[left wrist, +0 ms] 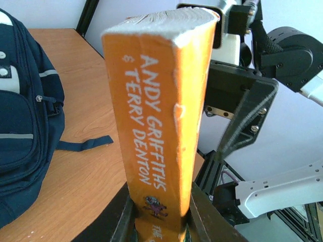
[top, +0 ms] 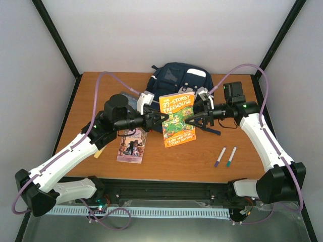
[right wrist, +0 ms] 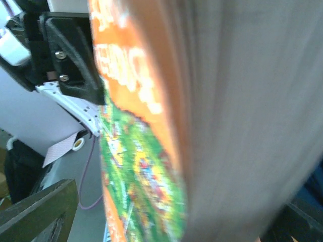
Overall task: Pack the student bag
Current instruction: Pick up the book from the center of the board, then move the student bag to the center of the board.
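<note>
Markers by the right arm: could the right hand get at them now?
Probably yes. The purple-capped marker and green-capped marker lie on bare table on the right arm's side, nothing over them, and the right hand is open at the 39-Storey Treehouse book.

Robotics lab cell, wooden table (top: pixel 166 161) boxed in by white panels (top: pixel 166 30) and black frame posts (top: pixel 57 38), two robot arms (top: pixel 70 151) bolted to a rail (top: pixel 166 189), purple cables (top: pixel 246 65)

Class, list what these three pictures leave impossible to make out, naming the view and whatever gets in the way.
- Top view: lower front of the student bag, hidden behind the orange book.
- Right wrist view: the orange book's cover lettering, blurred, too near the lens.
- Left wrist view: the title on its spine, cut off by the bottom edge.
- Top view: title of the purple booklet, too small.
</note>
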`<state>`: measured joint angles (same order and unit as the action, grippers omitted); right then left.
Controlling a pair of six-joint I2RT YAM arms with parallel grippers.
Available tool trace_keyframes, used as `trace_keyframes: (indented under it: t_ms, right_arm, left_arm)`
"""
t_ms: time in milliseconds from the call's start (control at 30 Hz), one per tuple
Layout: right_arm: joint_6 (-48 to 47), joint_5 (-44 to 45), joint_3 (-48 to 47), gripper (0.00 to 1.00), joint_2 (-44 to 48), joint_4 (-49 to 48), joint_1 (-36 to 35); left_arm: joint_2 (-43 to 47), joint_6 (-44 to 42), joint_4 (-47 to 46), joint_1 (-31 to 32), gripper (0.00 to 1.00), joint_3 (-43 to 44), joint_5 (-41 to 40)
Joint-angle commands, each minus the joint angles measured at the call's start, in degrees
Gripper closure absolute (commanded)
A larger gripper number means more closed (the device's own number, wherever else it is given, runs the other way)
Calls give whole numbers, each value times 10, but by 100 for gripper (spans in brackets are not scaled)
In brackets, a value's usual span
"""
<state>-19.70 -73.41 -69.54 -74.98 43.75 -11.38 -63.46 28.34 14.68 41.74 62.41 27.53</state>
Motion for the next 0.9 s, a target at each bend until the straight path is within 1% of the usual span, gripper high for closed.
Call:
trace_keyframes:
  t_ms: [0,67,133,167,233,267,400,433,500,533,567,633,667,767,867]
  right_arm:
    - [26,-66,-6,9,9,-7,-15]
    - [26,-77,-11,16,16,3,-15]
    - [31,-82,-8,25,24,5,-15]
    - [36,-82,-4,29,30,0,-15]
    - [51,-79,5,38,39,-13,-15]
    - [59,-75,9,42,43,-24,-15]
    - [79,-63,3,70,36,-35,-15]
    - [77,-60,-3,75,26,-30,-15]
    - [69,-58,-18,86,8,-16,-15]
    - [64,-54,-25,90,-2,-6,-15]
    - [62,-50,-30,93,-9,0,-15]
    - [64,-37,-37,96,-16,2,-15]
    - [65,-32,-38,97,-17,-1,-15]
    - [60,-9,-39,97,-16,-8,-14]
    - [19,14,-46,97,-29,17,-12]
  left_arm:
    - [18,5,-61,-1,99,23,-17]
    - [14,-2,-47,-1,99,31,-35]
    - [5,-9,-23,-1,99,44,-58]
    - [1,-13,-10,-1,97,48,-68]
    - [-7,-19,6,-1,87,52,-90]
    - [-10,-20,10,-1,83,51,-96]
    - [-20,-18,12,-1,77,43,-96]
    - [-21,-16,7,-1,73,38,-95]
    - [-24,-16,2,-1,63,32,-91]
    - [-27,-17,5,-1,52,33,-92]
    - [-29,-19,14,-1,44,37,-95]
    - [-31,-21,27,-1,32,44,-104]
    - [-32,-20,37,-1,24,49,-114]
    - [-32,-33,67,-1,10,55,-131]
    - [-33,-47,92,-2,3,48,-144]
